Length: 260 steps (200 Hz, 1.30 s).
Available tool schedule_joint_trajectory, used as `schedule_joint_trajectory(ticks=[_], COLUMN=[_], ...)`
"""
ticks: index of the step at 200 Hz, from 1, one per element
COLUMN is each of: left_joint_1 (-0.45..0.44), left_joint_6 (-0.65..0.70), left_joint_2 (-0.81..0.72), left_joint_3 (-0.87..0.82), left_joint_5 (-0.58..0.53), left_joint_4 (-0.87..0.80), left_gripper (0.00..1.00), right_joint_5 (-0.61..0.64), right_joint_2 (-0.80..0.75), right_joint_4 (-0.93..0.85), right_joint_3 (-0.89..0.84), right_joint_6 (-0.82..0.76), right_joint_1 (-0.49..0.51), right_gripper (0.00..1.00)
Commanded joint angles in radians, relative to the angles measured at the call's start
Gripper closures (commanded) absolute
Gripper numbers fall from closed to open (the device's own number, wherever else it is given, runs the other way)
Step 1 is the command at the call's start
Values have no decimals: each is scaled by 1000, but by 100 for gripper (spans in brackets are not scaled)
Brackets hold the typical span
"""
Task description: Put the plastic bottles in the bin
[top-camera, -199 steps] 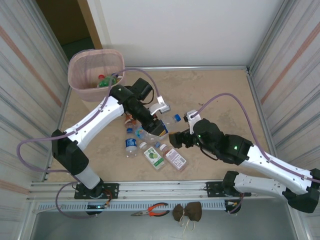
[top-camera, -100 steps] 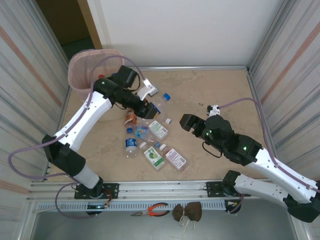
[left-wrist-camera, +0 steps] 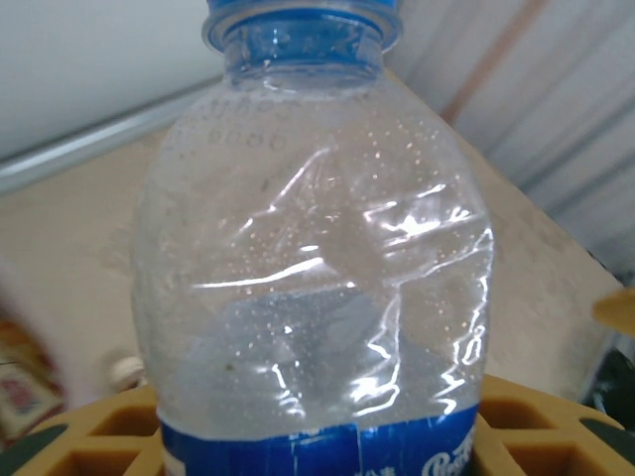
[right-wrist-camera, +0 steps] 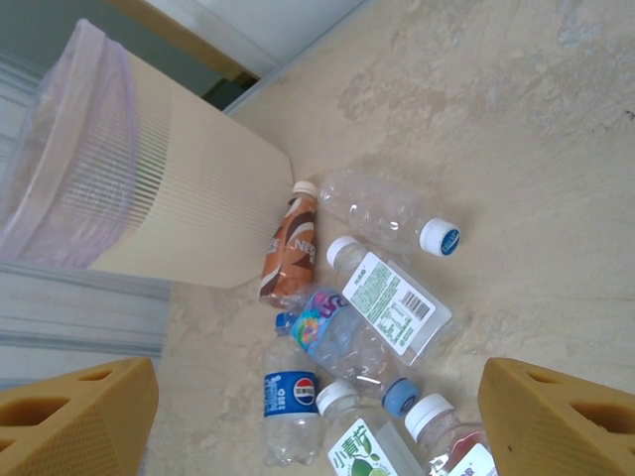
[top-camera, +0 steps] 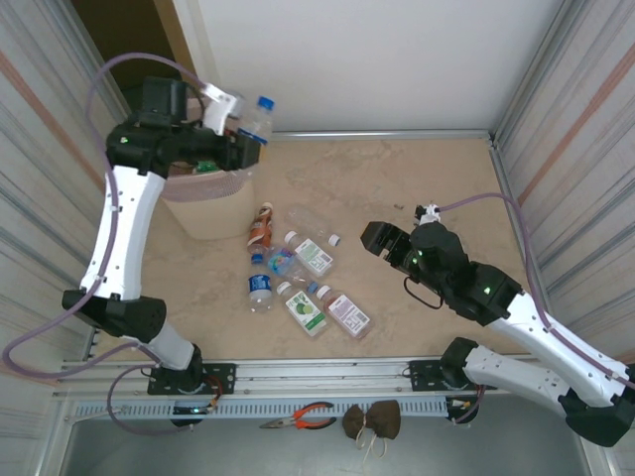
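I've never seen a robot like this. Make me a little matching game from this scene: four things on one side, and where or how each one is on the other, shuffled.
Things
1. clear bottle with the blue cap
2. brown bottle
3. right gripper
4. red-handled pliers

Places or states
a. lying on the table beside the bin
b. open, holding nothing
c. held in the left gripper, raised off the table
d. lying on the grey ledge at the near edge

Pairs: 1-c, 2-a, 3-b, 4-d
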Motion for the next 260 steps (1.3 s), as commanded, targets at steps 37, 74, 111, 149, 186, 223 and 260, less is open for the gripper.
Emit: schedule_joint_trajectory(ticks=[37, 74, 111, 149, 186, 223, 260], left_joint_1=[228, 336, 365, 366, 366, 367, 367], left_joint_6=[-48, -58, -26, -20, -20, -33, -46], left_joint_2=[78, 130, 170, 191, 211, 230, 219], left_joint_3=[116, 117, 86, -2, -75, -124, -119], left_joint_5=[-75, -135, -252, -329, -379, -372, -359], left_joint_4=[-2, -20, -60, -56, -60, -56, -51], left_gripper=[52, 52, 50, 49, 46, 41, 30], right_joint_5=[0, 0, -6, -9, -11, -26, -29], right_joint_2=[4, 4, 6, 16, 16, 18, 12], right_joint_4=[-14, -14, -11, -6, -8, -7, -8], right_joint_3=[40, 41, 37, 36, 31, 28, 26], right_joint_6=[-27, -33, -27, -25, -25, -24, -25], right_joint_1=[-15, -19, -19, -22, -26, -34, -39], right_gripper=[17, 17, 17, 17, 17, 16, 16])
